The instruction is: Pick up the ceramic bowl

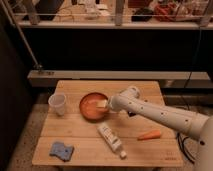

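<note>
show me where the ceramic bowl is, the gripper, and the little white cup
ceramic bowl point(89, 109): camera view, left inside of its orange-brown basin.
gripper point(102, 104): camera view, fingertips, open over the bowl's right side.
white cup point(57, 103): camera view, middle of its side wall.

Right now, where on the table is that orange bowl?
The bowl sits near the middle of the table, between the white cup on its left and the arm, whose gripper hangs over its right side, jaws open.
</note>
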`<state>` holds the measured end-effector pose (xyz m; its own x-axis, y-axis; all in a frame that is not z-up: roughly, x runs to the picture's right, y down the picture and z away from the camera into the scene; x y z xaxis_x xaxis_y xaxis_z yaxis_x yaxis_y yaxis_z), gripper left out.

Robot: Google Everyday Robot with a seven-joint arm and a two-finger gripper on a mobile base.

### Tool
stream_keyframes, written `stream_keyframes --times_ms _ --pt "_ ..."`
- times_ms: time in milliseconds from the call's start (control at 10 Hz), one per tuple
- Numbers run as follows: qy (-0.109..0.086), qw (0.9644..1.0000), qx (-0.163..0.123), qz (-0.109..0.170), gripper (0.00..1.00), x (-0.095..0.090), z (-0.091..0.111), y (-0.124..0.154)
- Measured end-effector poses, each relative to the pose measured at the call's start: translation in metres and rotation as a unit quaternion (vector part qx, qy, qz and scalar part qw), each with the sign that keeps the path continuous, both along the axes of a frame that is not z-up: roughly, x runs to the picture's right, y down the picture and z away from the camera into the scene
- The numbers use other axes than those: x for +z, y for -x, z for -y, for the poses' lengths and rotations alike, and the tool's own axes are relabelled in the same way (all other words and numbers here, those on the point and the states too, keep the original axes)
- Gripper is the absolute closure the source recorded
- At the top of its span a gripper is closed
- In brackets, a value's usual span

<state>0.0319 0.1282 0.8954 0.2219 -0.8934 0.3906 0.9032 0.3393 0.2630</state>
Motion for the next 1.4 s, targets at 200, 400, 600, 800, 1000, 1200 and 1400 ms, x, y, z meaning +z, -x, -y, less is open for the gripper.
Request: stream_keyframes --times_ms 200,400,600,800,1000,1200,1400 --pt "0.002 1.0000 -0.001 0.004 0.20 0.002 -0.004 0.000" --pt "0.003 1.0000 -0.002 0.007 0.26 0.004 -0.006 0.002" --pt "0.005 1.0000 -0.001 0.007 0.41 0.004 -0.008 -0.002" --pt "0.006 0.9999 -0.002 0.008 0.61 0.005 -0.010 -0.002" --pt "0.008 0.9999 -0.003 0.011 0.79 0.005 -0.013 0.000" --pt "0.007 0.9999 -0.004 0.012 0.89 0.003 -0.014 -0.003" --pt "0.000 0.9999 -0.008 0.015 1.00 -0.008 -0.007 -0.007"
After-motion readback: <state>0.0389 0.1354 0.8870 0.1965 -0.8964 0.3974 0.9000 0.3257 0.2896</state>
